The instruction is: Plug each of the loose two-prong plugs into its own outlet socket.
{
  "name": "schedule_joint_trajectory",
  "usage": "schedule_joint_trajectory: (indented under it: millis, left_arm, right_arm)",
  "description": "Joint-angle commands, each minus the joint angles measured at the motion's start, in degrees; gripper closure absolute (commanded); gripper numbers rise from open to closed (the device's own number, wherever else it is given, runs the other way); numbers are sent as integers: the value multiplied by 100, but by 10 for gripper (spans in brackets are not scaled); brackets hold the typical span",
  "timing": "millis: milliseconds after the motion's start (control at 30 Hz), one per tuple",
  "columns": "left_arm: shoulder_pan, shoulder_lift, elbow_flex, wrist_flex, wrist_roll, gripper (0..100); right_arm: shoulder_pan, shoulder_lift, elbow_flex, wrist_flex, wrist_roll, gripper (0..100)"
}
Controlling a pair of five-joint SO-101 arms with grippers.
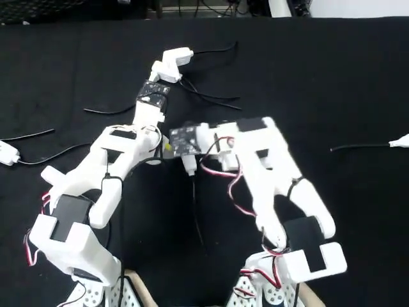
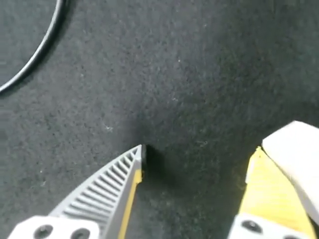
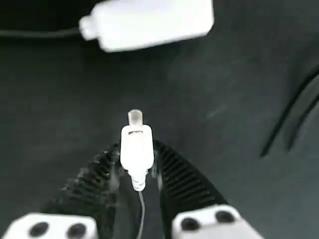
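Surface [image 1: 332,77] of black cloth, two white arms rooted at 6 o'clock. Close to centre in the high view, right pincer [image 3: 137,147] narrowed to a plug's width, clamping a white two-prong plug [image 3: 135,139] by its sides between black ribbed fingers [image 3: 179,174]. Prong end clear of the fingertips, pointing away from the wrist. Thin cord [image 1: 195,214] trailing off the plug's back toward 6 o'clock. Ahead of the prongs and apart from them, white outlet socket [image 3: 149,24] flat on the cloth, its own dark cord leaving one end.

Left arm stretched toward 12 o'clock, its fingers ending just left of centre. Left pincer [image 2: 199,149] spread wide, holding nothing, bare cloth between a grey ribbed finger [image 2: 117,177] and a yellow-faced one [image 2: 269,191]. White piece [image 2: 299,149] against the outer side of the yellow finger; identity unclear. Black cord [image 2: 37,52] curving across the cloth farther off.

Small white connector [image 1: 7,153] with cord at the 9 o'clock edge, second white connector [image 1: 399,141] with cord at the 3 o'clock edge, both well apart from the pincers. Plug or socket: cannot tell for either. Loose black cords [image 1: 211,96] at 12 o'clock, just beside the left arm.
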Motion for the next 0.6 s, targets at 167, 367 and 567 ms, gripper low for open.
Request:
schedule_joint_trajectory:
  millis: [167, 367, 567]
  left_arm:
    - [-716, -923, 145, -220, 1319, 671]
    - [-330, -1547, 611, -668, 1679, 671]
    - [497, -2048, 813, -668, 1090, 671]
  right_arm:
    - [352, -1130, -101, 1160, -1512, 901]
    - [352, -2264, 1200, 765, -1829, 748]
    - [360, -4101, 2475, 396, -3235, 737]
